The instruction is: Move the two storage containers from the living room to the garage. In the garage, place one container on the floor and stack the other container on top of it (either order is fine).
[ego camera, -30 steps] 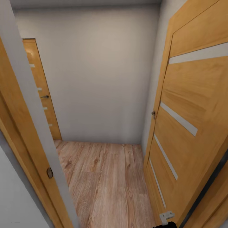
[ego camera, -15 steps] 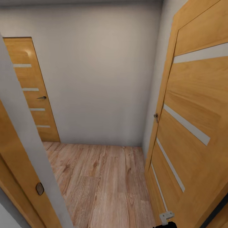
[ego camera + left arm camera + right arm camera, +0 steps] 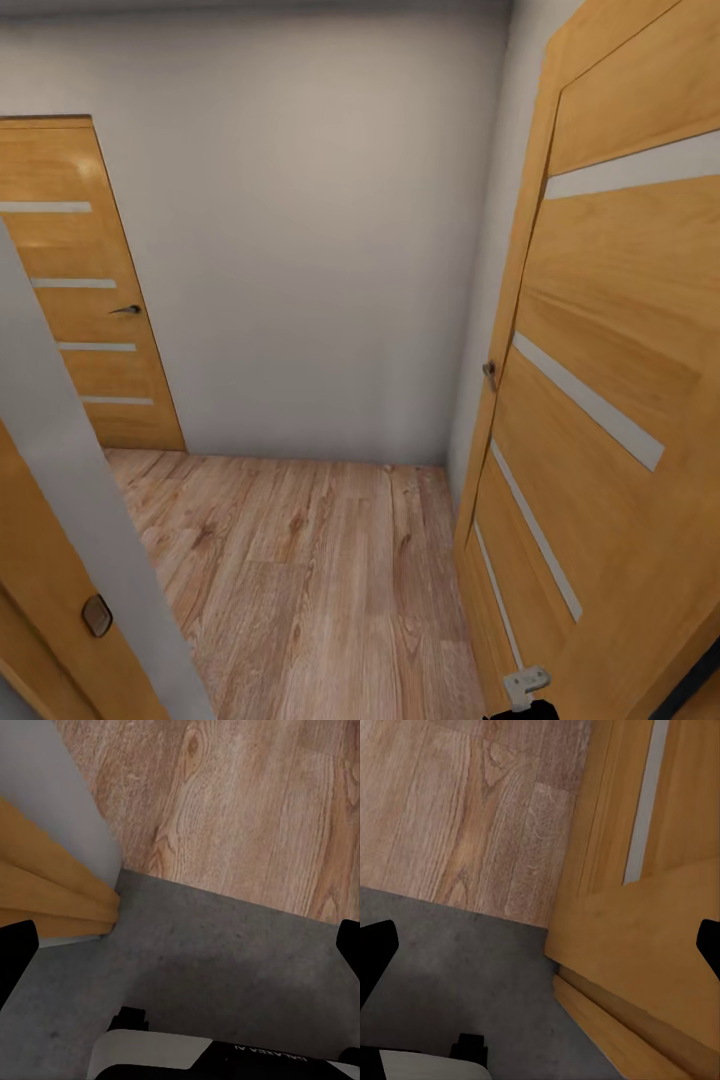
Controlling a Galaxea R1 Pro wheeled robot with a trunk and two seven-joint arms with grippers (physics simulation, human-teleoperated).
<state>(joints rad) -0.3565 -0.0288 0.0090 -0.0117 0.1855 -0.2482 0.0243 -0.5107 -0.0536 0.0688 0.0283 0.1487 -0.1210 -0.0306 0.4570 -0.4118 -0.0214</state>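
The two storage containers are out of view. I stand at a doorway where the dark grey concrete floor (image 3: 225, 967) meets light wood planks (image 3: 247, 802). My left gripper (image 3: 180, 952) hangs open over that concrete, its black fingertips (image 3: 15, 960) wide apart with nothing between them. My right gripper (image 3: 540, 949) is open too, over the concrete floor (image 3: 472, 960) beside the foot of an orange door (image 3: 645, 945). Neither holds anything.
A small hallway with a wood-plank floor (image 3: 310, 570) lies ahead, closed off by a white wall (image 3: 310, 230). An open orange door (image 3: 610, 400) stands close on the right. The door frame (image 3: 60, 520) is close on the left. A closed orange door (image 3: 90, 290) is at the back left.
The whole head view has shifted: the camera moved into the doorway. The left door frame slid toward the picture's edge and more of the back-left door shows.
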